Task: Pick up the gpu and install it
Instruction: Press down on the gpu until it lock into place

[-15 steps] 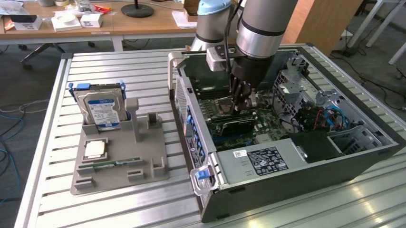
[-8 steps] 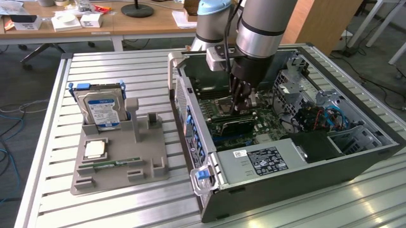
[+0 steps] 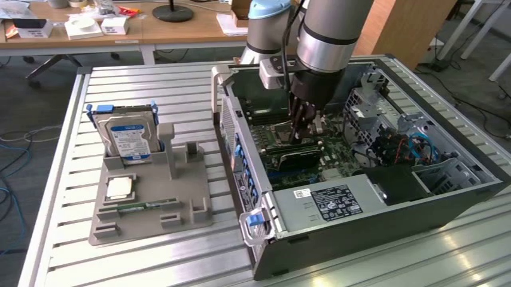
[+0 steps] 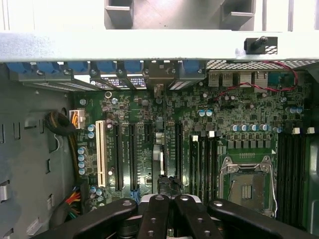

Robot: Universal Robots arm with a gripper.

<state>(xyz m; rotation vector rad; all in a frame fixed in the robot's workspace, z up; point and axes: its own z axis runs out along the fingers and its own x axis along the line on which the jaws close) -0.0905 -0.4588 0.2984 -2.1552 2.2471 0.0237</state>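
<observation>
One arm reaches down into the open computer case (image 3: 447, 197) in the exterior view, its tool (image 3: 302, 133) closed low over the motherboard (image 3: 319, 158); below the fingertips a dark flat card, probably the gpu (image 3: 297, 156), lies along the slots, so the pick-up looks done and the seating appears under way or nearly finished. On the surface (image 3: 143, 263) the grey holder (image 3: 148, 206) keeps the hard drive (image 3: 128, 134). From the wrist view, the tool (image 4: 167, 214) has its black fingers (image 4: 154, 219) drawn together above the expansion slots (image 4: 132, 157); I cannot tell whether they grip the gpu.
</observation>
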